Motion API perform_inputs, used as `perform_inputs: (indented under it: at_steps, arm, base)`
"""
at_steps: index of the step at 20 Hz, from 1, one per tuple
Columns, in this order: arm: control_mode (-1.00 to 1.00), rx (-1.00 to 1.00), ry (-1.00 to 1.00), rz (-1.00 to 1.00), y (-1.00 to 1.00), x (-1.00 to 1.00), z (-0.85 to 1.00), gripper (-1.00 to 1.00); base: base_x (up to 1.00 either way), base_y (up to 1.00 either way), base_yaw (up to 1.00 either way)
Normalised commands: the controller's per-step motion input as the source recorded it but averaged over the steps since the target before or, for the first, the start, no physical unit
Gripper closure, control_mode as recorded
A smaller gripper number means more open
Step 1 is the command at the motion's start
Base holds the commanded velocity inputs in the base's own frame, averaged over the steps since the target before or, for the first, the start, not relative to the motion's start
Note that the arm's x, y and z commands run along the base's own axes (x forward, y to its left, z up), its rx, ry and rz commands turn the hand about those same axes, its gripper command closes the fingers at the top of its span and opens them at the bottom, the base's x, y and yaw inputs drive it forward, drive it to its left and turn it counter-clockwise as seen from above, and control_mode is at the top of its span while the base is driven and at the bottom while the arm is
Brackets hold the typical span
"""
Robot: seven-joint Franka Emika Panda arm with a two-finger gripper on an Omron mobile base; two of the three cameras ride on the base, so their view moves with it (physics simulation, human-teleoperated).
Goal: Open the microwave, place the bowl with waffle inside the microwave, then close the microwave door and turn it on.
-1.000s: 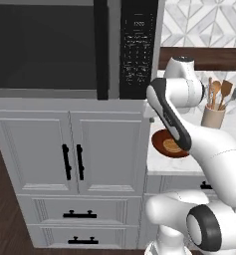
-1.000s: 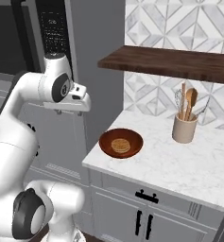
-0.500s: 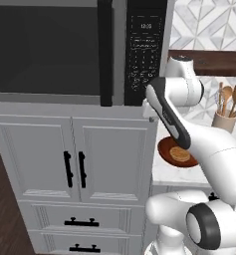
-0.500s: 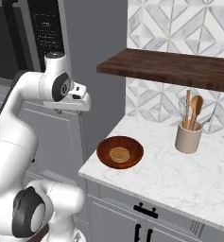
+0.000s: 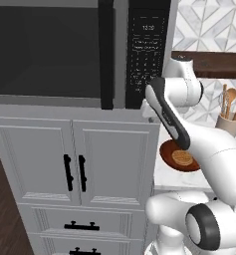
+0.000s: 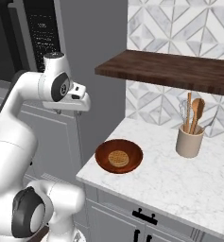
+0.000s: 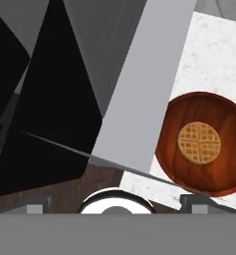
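Still shut, the microwave door (image 5: 45, 50) awaited opening; the gripper (image 6: 68, 109), fingers spread and empty, hung beside the microwave (image 5: 79, 50). The bowl (image 6: 118, 156) holding the waffle (image 6: 118, 158) sat near the counter (image 6: 179, 184) edge. A careless arm swing could have nudged it off.

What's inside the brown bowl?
One round waffle lies flat in the bowl. The bit of bowl under the waffle is covered, so I can't see it.
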Motion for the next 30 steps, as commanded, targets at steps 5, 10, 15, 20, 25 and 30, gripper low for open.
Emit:
perform_inputs:
  at_steps: [5, 10, 15, 20, 25, 30]
  arm:
    - [-1.00, 0.00, -0.12, 0.00, 0.00, -0.46, 0.00, -1.00]
    - [-1.00, 0.00, -0.41, 0.00, 0.31, -0.97, 0.14, -1.00]
    - [-1.00, -0.04, -0.39, -0.07, 0.99, -0.26, 0.51, -1.00]
    - [-1.00, -0.04, -0.38, -0.07, 1.00, 0.00, 0.74, -1.00]
    - [-1.00, -0.10, -0.25, -0.04, 0.94, 0.07, 0.63, -1.00]
    - [-1.00, -0.04, -0.15, -0.09, 0.44, 0.21, 0.17, -1.00]
  base:
    - [0.00, 0.00, 0.00]
    - [0.00, 0.00, 0.00]
    - [0.00, 0.00, 0.00]
    - [0.00, 0.00, 0.00]
    - [0.00, 0.00, 0.00]
    - [0.00, 0.00, 0.00]
